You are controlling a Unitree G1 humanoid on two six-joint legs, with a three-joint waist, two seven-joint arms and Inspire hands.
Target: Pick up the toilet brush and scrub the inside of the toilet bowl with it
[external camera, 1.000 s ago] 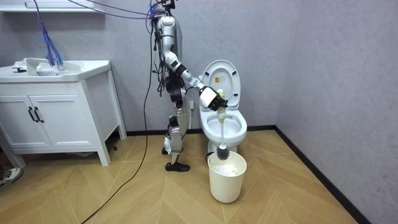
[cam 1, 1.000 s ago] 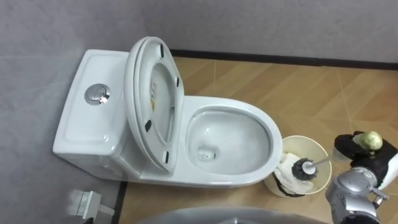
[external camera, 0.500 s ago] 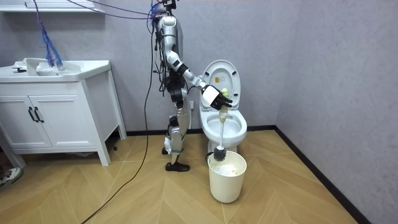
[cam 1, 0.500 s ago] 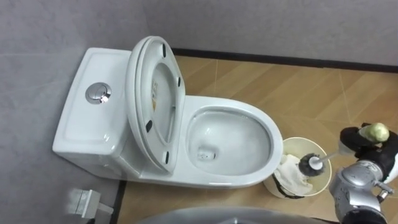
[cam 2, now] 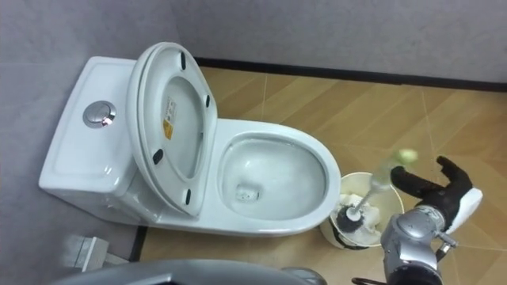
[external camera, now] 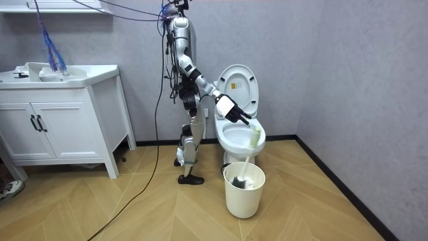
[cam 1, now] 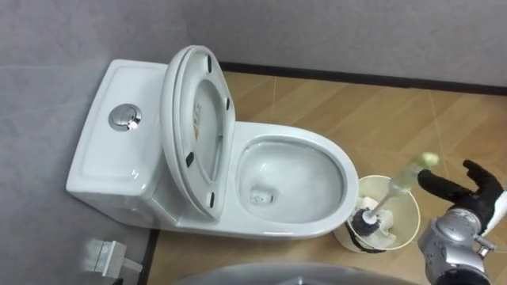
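Room view places the robot between vanity point(external camera: 60, 127) and toilet point(external camera: 241, 137); eye views catch its right hand point(cam 1: 467, 190) splayed wide (holding nothing), toilet brush point(cam 1: 388, 198) leaning in the bin point(cam 1: 408, 223) just left of it.

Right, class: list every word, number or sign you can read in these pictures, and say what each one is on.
Sticker inside the raised toilet lid: yellow and dark print, too small to read.
Flush button on the cistern: no readable mark.
Bin and brush: no print to be seen.
So there is no text that can be quoted.
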